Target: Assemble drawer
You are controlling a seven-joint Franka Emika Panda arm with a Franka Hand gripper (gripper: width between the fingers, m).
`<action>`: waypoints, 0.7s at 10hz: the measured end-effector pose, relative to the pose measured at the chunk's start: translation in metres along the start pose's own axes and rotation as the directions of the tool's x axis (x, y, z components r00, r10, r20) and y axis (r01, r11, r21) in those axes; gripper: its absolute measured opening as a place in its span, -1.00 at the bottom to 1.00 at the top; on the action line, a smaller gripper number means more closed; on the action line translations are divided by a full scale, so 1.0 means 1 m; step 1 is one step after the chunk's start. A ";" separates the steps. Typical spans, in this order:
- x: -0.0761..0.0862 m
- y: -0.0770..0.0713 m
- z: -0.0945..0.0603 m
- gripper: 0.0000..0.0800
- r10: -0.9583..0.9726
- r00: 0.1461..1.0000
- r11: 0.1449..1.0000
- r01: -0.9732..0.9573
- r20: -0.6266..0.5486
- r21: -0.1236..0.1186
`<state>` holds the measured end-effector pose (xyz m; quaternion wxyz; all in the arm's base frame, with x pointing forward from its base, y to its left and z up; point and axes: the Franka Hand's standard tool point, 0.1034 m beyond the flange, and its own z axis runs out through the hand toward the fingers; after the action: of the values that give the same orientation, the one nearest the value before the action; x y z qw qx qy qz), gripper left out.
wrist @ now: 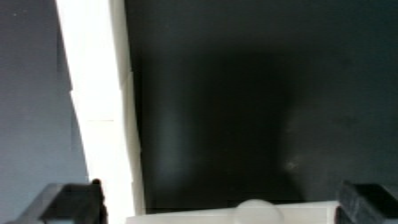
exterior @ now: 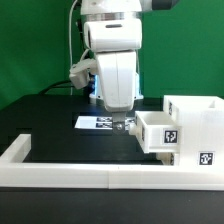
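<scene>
The drawer's tall white shell (exterior: 192, 115) stands at the exterior view's right. A small white tray (exterior: 155, 130) with a square tag sticks partway out of the shell's upper slot, toward the exterior view's left. A second tag (exterior: 207, 157) shows on the unit's lower front. My gripper (exterior: 126, 124) hangs at the tray's outer end. In the wrist view its dark fingers (wrist: 71, 205) are spread wide, with the tray's white front and its round knob (wrist: 249, 212) between them. I cannot tell whether the fingers touch the tray.
The marker board (exterior: 100, 122) lies flat on the black table behind my gripper. The long low white border rail (exterior: 60, 168) runs along the front and left edges, and it shows as a white strip in the wrist view (wrist: 98, 100).
</scene>
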<state>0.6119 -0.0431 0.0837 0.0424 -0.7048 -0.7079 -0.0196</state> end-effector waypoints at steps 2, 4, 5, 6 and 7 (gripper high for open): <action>-0.005 -0.015 0.018 0.62 -0.019 0.996 1.000 0.019 -0.084 0.003; -0.006 -0.026 0.033 0.62 -0.018 0.983 1.000 0.020 -0.183 0.011; -0.002 -0.027 0.037 0.62 0.010 0.976 1.000 -0.007 -0.218 0.015; 0.007 -0.027 0.036 0.62 0.032 0.977 0.999 -0.029 -0.211 0.020; 0.018 -0.027 0.037 0.62 0.030 0.976 0.999 -0.026 -0.214 0.021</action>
<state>0.5833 -0.0219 0.0492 0.1254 -0.7081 -0.6892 -0.0884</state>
